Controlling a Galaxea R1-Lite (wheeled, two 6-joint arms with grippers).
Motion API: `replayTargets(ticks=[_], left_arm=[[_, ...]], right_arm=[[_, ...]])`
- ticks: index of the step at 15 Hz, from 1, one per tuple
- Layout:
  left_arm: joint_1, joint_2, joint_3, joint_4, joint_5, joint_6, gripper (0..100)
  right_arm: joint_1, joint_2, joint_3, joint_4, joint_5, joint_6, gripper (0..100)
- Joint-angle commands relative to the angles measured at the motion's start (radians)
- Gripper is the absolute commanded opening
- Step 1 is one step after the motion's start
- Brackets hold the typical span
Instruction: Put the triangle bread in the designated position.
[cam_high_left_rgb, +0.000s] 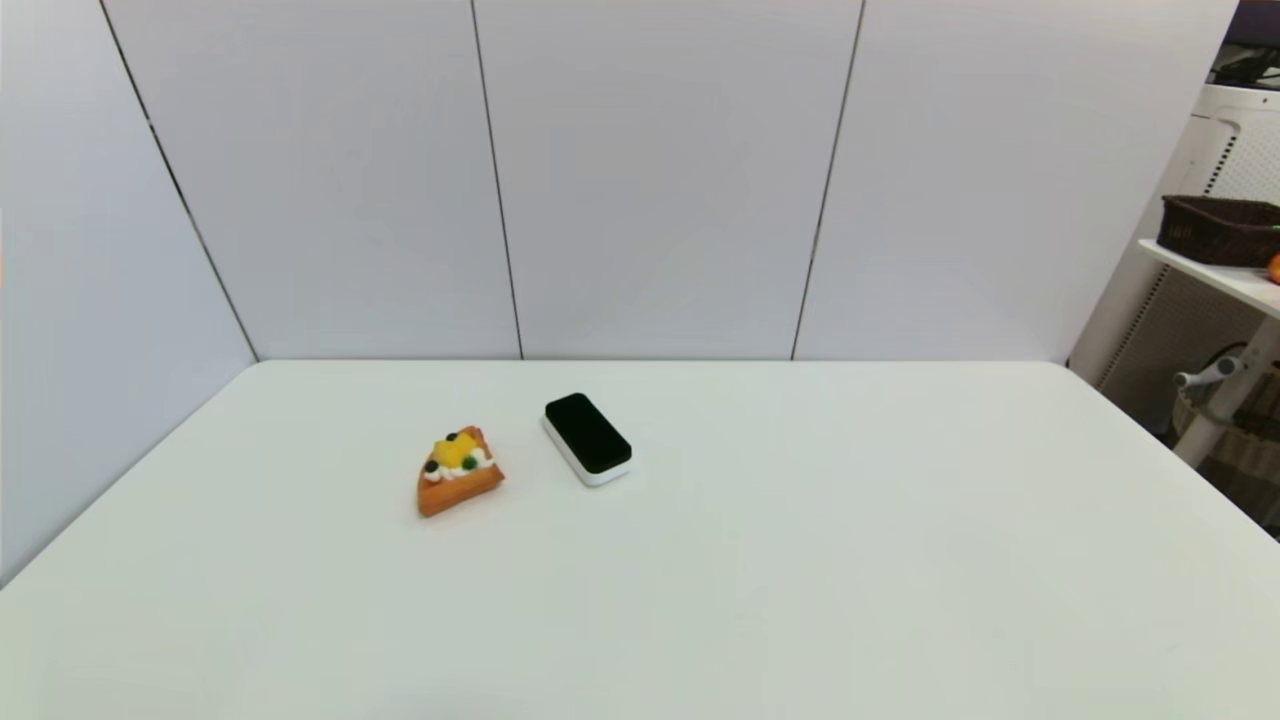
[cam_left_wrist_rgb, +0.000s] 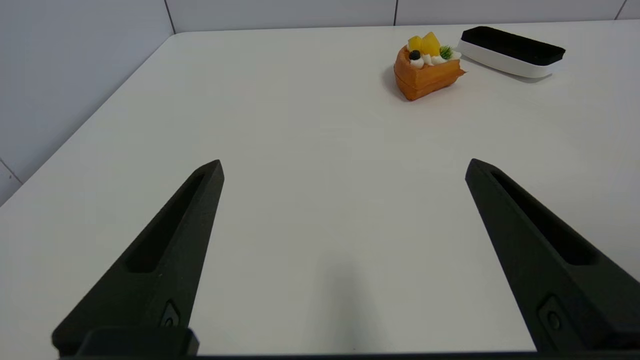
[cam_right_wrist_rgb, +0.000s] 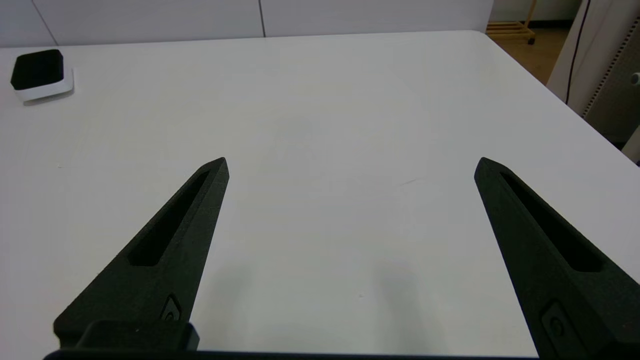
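the triangle bread (cam_high_left_rgb: 459, 473), a small orange-brown waffle-textured wedge topped with yellow fruit chunks, white cream, dark berries and a green bit, sits flat on the plain white table (cam_high_left_rgb: 800, 560), left of centre and toward the far side. just beside it on its right, not touching, lies the black-topped white rectangular block (cam_high_left_rgb: 588, 438), angled on the tabletop

neither arm shows in the head view. left gripper (cam_left_wrist_rgb: 344, 167) hovers low over bare table on the near left, jaws wide apart, nothing between them; the bread (cam_left_wrist_rgb: 425, 67) and block (cam_left_wrist_rgb: 511, 50) are well ahead of its fingertips (cam_left_wrist_rgb: 212, 172). right gripper (cam_right_wrist_rgb: 351, 166) hovers over bare table on the near right, jaws also wide apart and empty, with the whole block (cam_right_wrist_rgb: 40, 75) in sight, well off to its left

no marking is visible on the tabletop; the bread is untouched by either gripper
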Motion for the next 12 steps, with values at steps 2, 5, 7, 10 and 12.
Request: replayTargets(ticks=[2,5,7,10,12], left_arm=[[0.000,0.002,0.000,0.000,0.000,0.001,100],[0.000,0.002,0.000,0.000,0.000,0.001,100],[0.000,0.002,0.000,0.000,0.000,0.001,100],[0.000,0.002,0.000,0.000,0.000,0.001,100],[0.000,0.002,0.000,0.000,0.000,0.001,100]], right_arm=[[0.000,0.001,0.000,-0.001,0.000,0.000,100],[0.000,0.001,0.000,-0.001,0.000,0.000,100],[0.000,0.001,0.000,-0.001,0.000,0.003,100],[0.000,0.001,0.000,0.000,0.000,0.003,100],[0.000,0.001,0.000,0.000,0.000,0.003,100]])
